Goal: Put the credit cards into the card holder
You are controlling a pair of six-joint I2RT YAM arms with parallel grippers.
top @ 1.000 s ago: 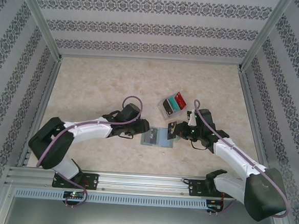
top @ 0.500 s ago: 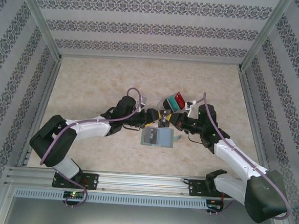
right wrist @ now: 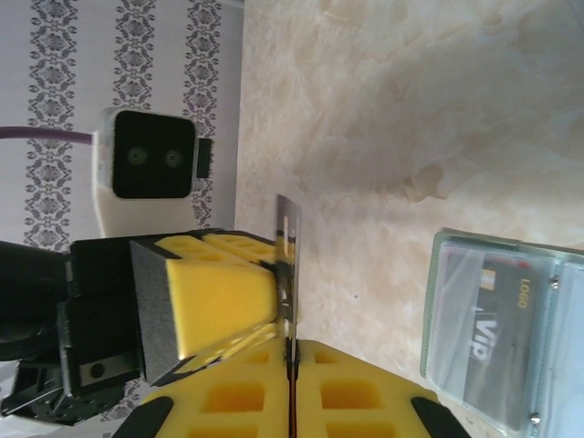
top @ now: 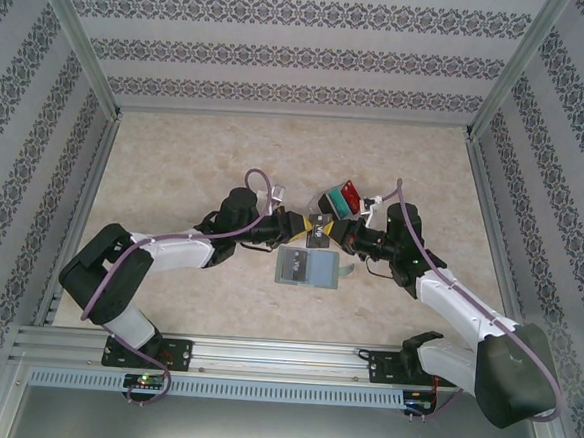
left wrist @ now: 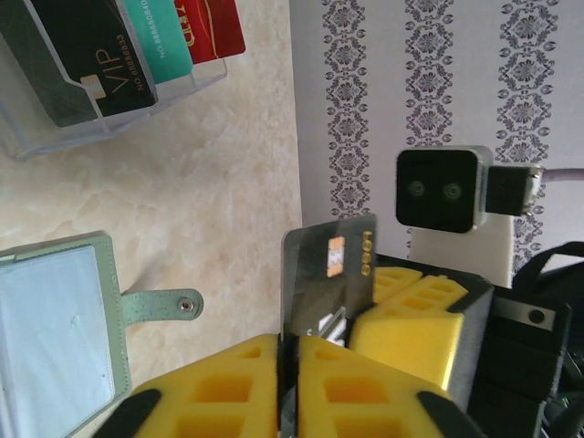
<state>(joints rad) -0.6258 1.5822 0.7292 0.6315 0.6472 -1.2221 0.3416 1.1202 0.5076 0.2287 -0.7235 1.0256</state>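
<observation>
Since a second ago both arms have swung from beside the holder to meet just beyond it, and the left gripper (top: 300,226) has closed: its blocky yellow foam pads (left wrist: 210,388) now clench a thin, glossy dark grey plastic card with a gold chip (left wrist: 328,274), while the right gripper (right wrist: 292,365) pinches the same card from the opposite direction, so it hangs roughly flat in the air between them above the marbled beige table (top: 196,162). This looks like a hand-over; the right fingers should let go only once the left grip sits square, then back straight off, since a stiff, slick card can pivot in soft foam. The flat, matte grey-green card holder with clear pockets (top: 320,271) lies open on the table just nearer than the grippers, its snap tab (left wrist: 160,306) loose, one dark card already behind a window. The pocket mouth looks tight, so the card should go in flat and lined up with the opening. Just beyond, a rigid clear plastic box (left wrist: 55,137) keeps black (left wrist: 82,55), teal (left wrist: 155,32) and red (left wrist: 214,23) cards leaning in a row
</observation>
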